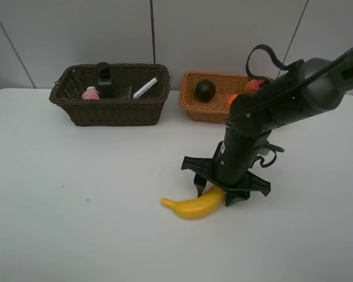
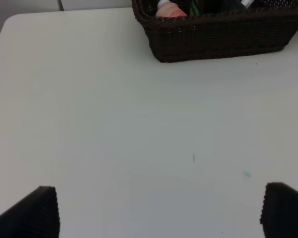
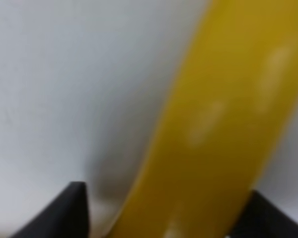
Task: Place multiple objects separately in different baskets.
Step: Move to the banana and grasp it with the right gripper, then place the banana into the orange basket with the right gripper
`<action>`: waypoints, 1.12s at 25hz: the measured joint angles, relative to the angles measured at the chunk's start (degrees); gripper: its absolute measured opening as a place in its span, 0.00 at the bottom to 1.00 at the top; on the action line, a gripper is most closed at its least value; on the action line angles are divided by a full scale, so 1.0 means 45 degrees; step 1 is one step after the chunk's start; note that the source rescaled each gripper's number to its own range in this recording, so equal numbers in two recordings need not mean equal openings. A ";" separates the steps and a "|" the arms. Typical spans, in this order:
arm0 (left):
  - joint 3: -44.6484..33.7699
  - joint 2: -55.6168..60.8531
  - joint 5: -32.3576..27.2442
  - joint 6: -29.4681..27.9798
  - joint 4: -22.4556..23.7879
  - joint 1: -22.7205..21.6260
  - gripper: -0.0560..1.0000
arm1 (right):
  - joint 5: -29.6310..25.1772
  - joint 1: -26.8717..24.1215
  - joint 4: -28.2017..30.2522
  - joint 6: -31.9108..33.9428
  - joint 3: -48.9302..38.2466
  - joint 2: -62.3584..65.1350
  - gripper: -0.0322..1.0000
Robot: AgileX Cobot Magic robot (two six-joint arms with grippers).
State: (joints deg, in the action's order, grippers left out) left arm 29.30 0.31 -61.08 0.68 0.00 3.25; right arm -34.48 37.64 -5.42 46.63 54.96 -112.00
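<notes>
A yellow banana (image 1: 193, 207) lies on the white table in front of the baskets. My right gripper (image 1: 215, 195) points down over its right end, closing, with one finger on each side. In the right wrist view the banana (image 3: 213, 124) fills the space between the fingertips (image 3: 74, 208). The dark brown basket (image 1: 112, 111) holds the pink bottle (image 1: 90, 93), the black pump bottle (image 1: 104, 79) and the white marker (image 1: 145, 88). The orange-tan basket (image 1: 203, 108) holds the dark mangosteen (image 1: 205, 90) and a red apple (image 1: 254, 86), partly hidden by my arm. My left gripper (image 2: 159, 213) is open over bare table.
The two baskets stand side by side at the table's back edge, against a grey wall. The dark basket (image 2: 218, 34) also shows in the left wrist view, with the pink bottle (image 2: 170, 10) at its corner. My right arm (image 1: 282, 100) crosses above the orange-tan basket.
</notes>
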 joint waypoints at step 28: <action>0.0000 0.0000 0.0000 0.0000 0.0000 0.0000 1.00 | 0.1047 -0.3458 0.1483 -0.2759 0.5097 0.1646 0.03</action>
State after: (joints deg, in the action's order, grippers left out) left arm 29.30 0.31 -61.08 0.68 0.00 3.25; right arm -29.77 22.08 1.26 34.21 77.90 -104.59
